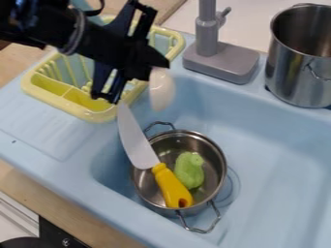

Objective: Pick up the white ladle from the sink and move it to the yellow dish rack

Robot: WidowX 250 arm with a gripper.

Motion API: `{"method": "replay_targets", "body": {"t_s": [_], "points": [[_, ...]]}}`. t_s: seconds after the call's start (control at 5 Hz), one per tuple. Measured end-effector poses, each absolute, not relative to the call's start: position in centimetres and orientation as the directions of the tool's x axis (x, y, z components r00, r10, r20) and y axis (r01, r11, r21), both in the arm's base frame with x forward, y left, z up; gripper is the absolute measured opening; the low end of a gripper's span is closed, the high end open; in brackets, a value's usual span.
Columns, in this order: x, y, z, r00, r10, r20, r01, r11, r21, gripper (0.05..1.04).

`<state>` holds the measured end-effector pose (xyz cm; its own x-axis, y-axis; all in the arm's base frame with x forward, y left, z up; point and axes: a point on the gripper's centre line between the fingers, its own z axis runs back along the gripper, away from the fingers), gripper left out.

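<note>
In a light-blue plastic sink (270,145), a yellow-handled knife (173,186) slants from a steel pot (217,145), partly covering a green, pear-shaped toy (189,169). Above, a blurred white object (162,89) adjoins the black gripper (155,70); whether pinched, I cannot tell. Behind, a yellow dish rack (97,114) is partly hidden.

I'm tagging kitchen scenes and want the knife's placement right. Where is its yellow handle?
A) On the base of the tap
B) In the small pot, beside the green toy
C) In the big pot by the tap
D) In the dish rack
B: the yellow handle lies within the rim of the small pot, beside the green toy, while the blade sticks out past the rim.
</note>
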<state>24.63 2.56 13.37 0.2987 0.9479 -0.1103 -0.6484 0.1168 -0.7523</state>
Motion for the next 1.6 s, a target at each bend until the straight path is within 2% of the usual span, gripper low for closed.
{"method": "replay_targets", "body": {"t_s": [0.2,0.6,1.0,1.2,1.6], "points": [[26.4,2.7,12.8,0.345,0.926,-0.151,-0.586,0.087,-0.806,0.076],[28.7,3.3,12.1,0.353,0.919,-0.174,-0.506,0.031,-0.862,0.076],[29.0,3.4,11.9,0.383,0.911,-0.155,-0.521,0.074,-0.85,0.104],[28.9,3.7,10.9,0.364,0.918,-0.156,-0.553,0.078,-0.829,0.272],[28.2,4.0,12.2,0.32,0.941,-0.111,-0.672,0.143,-0.726,0.735]]}}
